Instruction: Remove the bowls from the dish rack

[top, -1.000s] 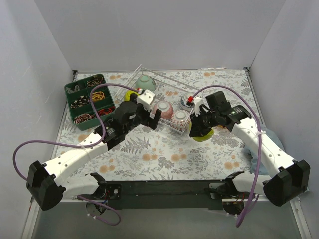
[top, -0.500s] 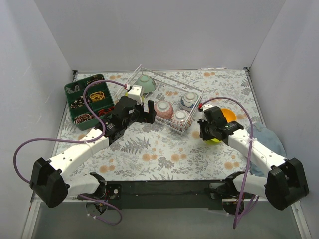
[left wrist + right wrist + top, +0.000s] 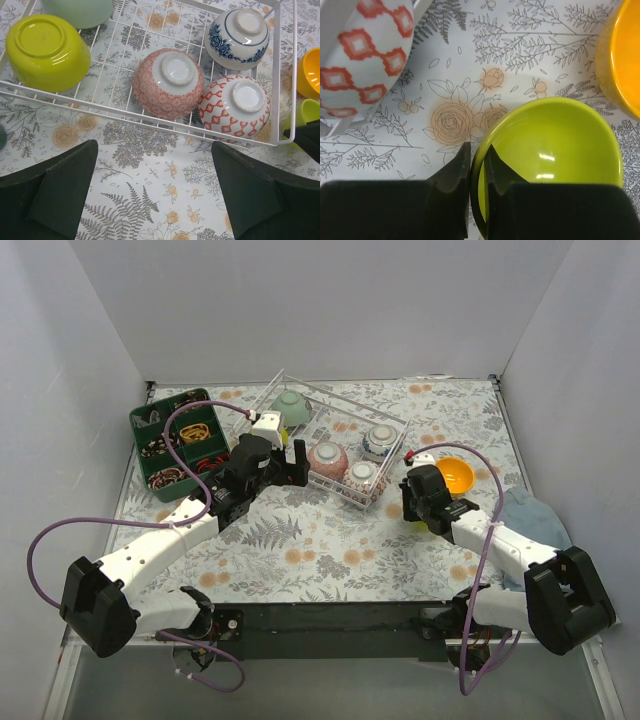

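Observation:
The white wire dish rack (image 3: 345, 412) (image 3: 125, 117) holds upturned bowls: pale green (image 3: 291, 405), lime-yellow (image 3: 45, 50), pink-patterned (image 3: 328, 458) (image 3: 167, 82), red-diamond (image 3: 362, 478) (image 3: 235, 107) and blue-and-white (image 3: 381, 442) (image 3: 237, 37). An orange bowl (image 3: 453, 476) (image 3: 625, 60) sits upright on the table, right of the rack. My right gripper (image 3: 418, 502) (image 3: 477, 150) is shut on the rim of a second lime-yellow bowl (image 3: 555, 150), low over the tablecloth beside the orange one. My left gripper (image 3: 283, 462) (image 3: 157, 195) hangs wide open over the cloth, just in front of the rack, holding nothing.
A dark green compartmented tray (image 3: 180, 440) with small items stands left of the rack. A blue cloth (image 3: 530, 520) lies by the right arm. Grey walls enclose the floral table on three sides.
My right gripper has carried the lime-yellow bowl down and right, lowering it beside the orange bowl. My left gripper drew back slightly from the rack and stayed open.

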Controlling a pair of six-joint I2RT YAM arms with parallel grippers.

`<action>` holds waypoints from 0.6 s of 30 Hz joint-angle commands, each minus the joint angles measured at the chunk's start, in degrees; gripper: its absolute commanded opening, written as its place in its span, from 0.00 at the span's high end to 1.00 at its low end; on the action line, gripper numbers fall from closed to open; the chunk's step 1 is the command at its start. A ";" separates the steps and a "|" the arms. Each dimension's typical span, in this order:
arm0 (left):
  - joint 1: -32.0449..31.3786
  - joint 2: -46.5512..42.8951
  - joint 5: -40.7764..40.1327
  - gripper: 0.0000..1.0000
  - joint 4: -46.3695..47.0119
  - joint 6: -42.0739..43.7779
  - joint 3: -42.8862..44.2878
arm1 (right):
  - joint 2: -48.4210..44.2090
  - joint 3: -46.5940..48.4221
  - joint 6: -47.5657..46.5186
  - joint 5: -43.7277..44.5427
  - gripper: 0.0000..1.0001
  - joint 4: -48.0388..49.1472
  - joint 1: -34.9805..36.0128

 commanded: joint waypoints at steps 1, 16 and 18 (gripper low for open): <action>0.29 -1.52 -1.53 0.02 0.50 -0.64 0.29 | 0.56 -2.83 3.19 -0.98 0.74 7.43 0.27; 0.38 3.66 -7.23 0.02 -1.78 3.49 6.79 | -12.98 -0.30 6.62 -4.24 0.23 -1.96 0.27; 0.47 6.63 -8.99 0.02 -2.49 4.63 8.46 | -15.17 1.54 6.00 -4.06 0.17 -4.24 0.36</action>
